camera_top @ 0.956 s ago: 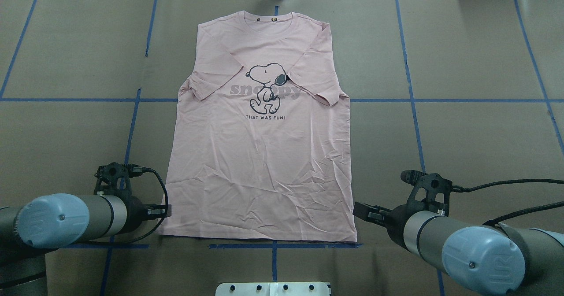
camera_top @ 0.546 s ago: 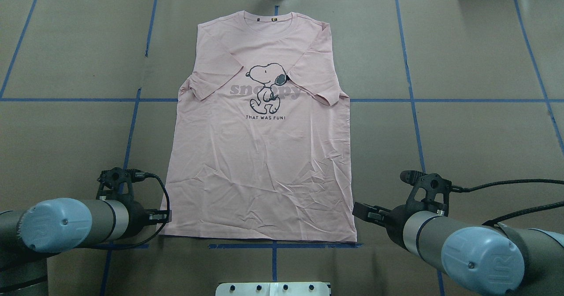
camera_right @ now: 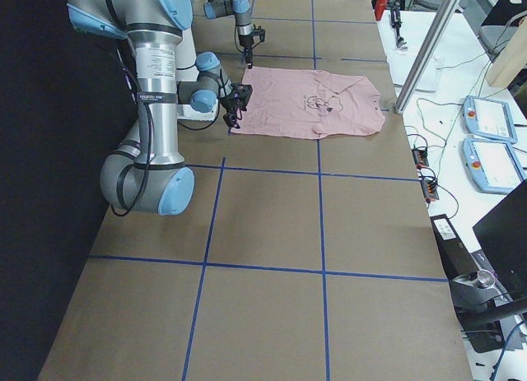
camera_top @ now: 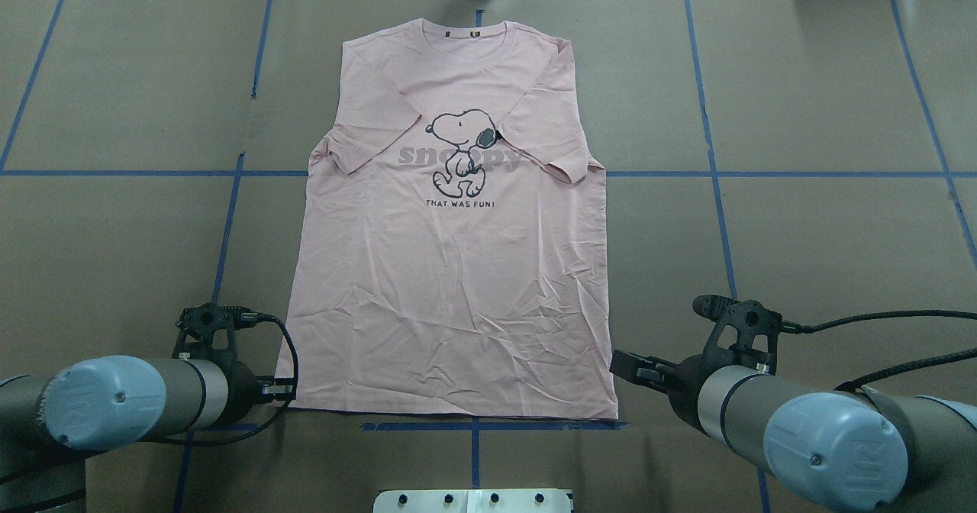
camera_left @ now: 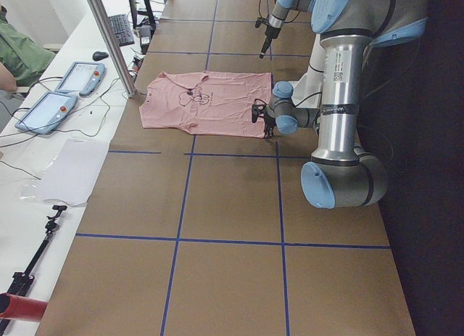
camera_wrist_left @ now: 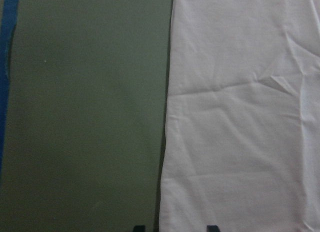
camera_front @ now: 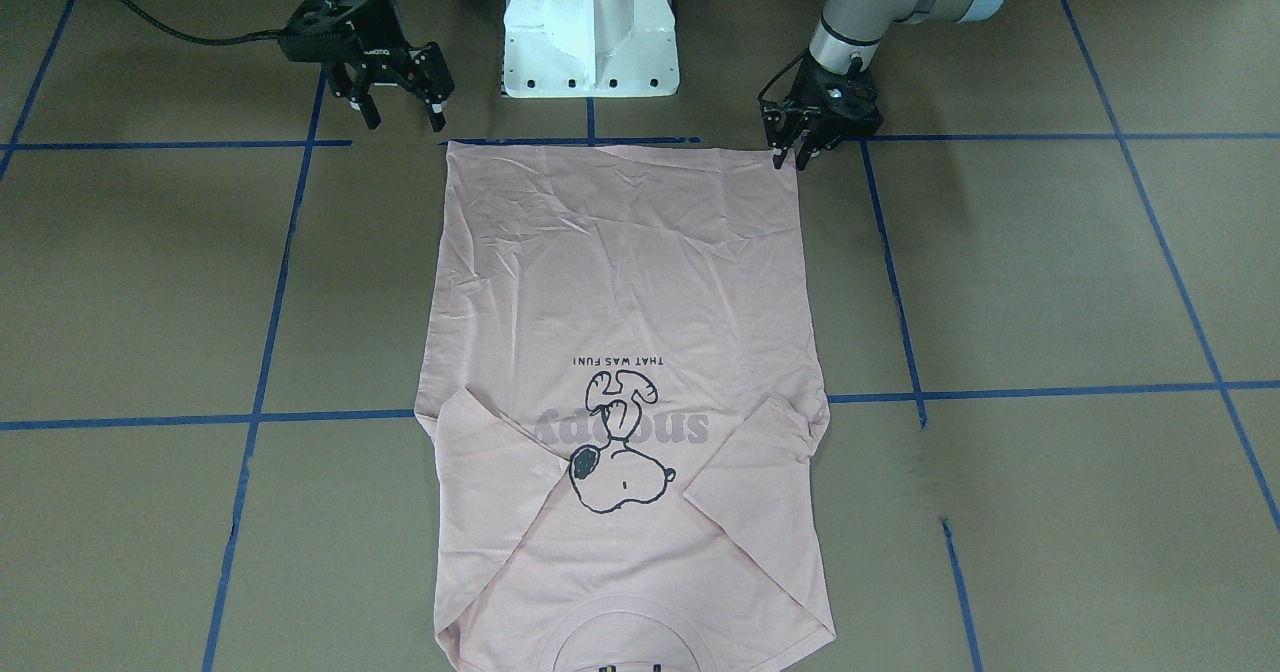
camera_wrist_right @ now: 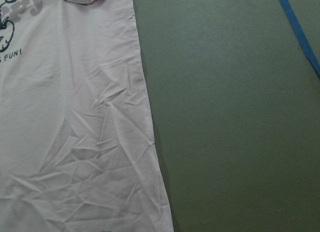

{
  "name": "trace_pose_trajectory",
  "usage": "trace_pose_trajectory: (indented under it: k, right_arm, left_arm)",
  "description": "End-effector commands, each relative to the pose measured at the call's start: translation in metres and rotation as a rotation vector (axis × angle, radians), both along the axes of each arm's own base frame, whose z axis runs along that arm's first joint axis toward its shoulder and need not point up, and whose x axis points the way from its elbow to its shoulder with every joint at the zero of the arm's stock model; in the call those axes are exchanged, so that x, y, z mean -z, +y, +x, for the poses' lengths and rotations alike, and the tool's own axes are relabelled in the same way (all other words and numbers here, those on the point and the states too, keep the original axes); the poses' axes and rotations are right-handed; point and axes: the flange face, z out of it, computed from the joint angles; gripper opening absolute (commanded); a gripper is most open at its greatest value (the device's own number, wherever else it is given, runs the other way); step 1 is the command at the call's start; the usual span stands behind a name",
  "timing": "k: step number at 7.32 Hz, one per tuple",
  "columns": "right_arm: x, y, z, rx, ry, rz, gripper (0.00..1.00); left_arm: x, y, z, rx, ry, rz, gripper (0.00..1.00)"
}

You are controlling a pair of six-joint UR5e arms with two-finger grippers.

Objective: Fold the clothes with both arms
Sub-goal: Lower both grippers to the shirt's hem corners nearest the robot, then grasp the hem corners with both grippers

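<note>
The left hand has edged in to the near-left hem corner of the pink T-shirt, fingers narrowly parted. The shirt lies flat mid-surface, and the right hand hangs wide open beside its near-right corner.

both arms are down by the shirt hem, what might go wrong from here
1. The left pincer sits at its hem corner of the T-shirt, while the right pincer stands beside its corner, off the cloth: uneven grabs could skew the fold.
2. The cloth near the hem is wrinkled, so the open jaws might pinch only one layer.
3. The folded-in sleeves may flop out on lifting.
</note>
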Motion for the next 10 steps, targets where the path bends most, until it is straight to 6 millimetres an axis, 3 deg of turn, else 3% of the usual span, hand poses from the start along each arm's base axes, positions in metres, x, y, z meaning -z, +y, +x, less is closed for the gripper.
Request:
trace_pose_trajectory:
  k: [1, 3, 5, 6, 8, 9, 10]
  right_arm:
    - [0.000, 0.000, 0.000, -0.001, -0.001, 0.001, 0.95]
    - [-0.001, 0.000, 0.000, 0.001, 0.003, 0.001, 0.95]
    - [-0.008, -0.001, -0.002, -0.007, 0.020, -0.002, 0.96]
    - [-0.017, 0.009, -0.015, -0.027, 0.045, 0.031, 0.95]
    - [-0.020, 0.020, -0.053, -0.081, 0.062, -0.058, 0.71]
    - [-0.012, 0.030, -0.073, -0.078, 0.060, -0.074, 0.70]
    - [-0.021, 0.045, -0.087, -0.066, 0.084, -0.056, 0.71]
  left_arm:
    - [-0.001, 0.005, 0.002, 0.004, 0.001, -0.019, 0.25]
    - [0.000, 0.011, 0.005, -0.004, 0.002, -0.022, 0.00]
    - [0.004, 0.011, 0.003, -0.005, 0.008, -0.017, 0.00]
    - [0.005, 0.011, 0.004, -0.007, 0.010, -0.016, 0.00]
    - [0.016, 0.013, 0.010, -0.013, 0.032, -0.012, 0.00]
    - [0.021, 0.012, 0.013, -0.013, 0.043, -0.010, 0.00]
    - [0.027, 0.012, 0.015, -0.013, 0.055, -0.007, 0.00]
